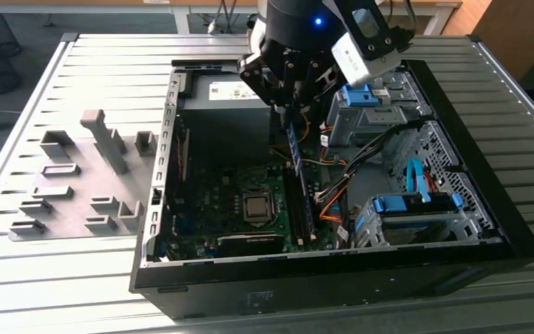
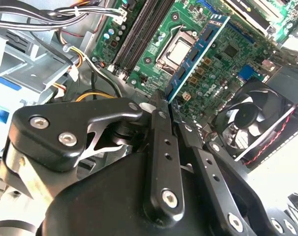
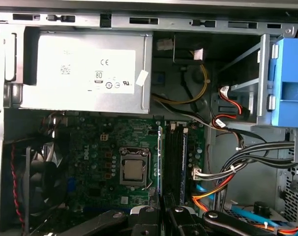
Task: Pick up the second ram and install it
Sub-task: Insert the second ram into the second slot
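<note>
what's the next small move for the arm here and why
Probably a slow, straight descent. The gripper is shut on the ram stick, which hangs edge-down above the motherboard, not yet seated. In the first wrist view it looks roughly in line with the black memory slots, so lowering gently while checking alignment seems right.

An open computer case is seen at the centre of the exterior view, lying on a slatted metal table. A grey fixture plate is placed at the left. Inside, a motherboard and orange cables are visible.
</note>
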